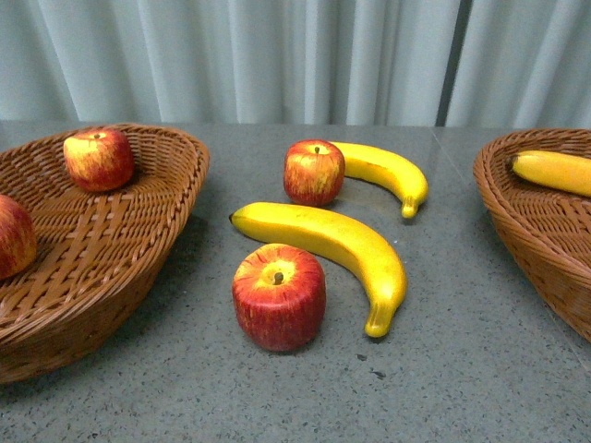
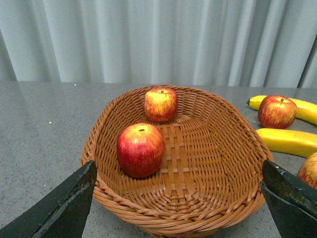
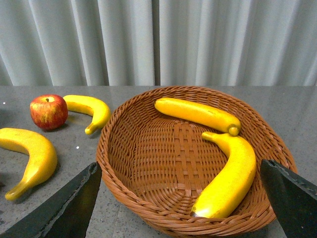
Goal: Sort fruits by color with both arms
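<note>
Left claw (image 2: 178, 168) and right claw (image 3: 181, 168) gape empty. The glossy apple (image 1: 278, 295) beside the long banana (image 1: 332, 245) looks hard and probably slippery; pinch its flanks.

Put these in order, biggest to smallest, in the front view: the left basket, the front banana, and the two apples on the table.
1. Left basket
2. Front banana
3. Front apple
4. Back apple
The front apple sits nearer the camera, so the two apples may really match.

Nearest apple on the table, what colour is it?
Apple: red, yellow at the top; best in front view.
</note>
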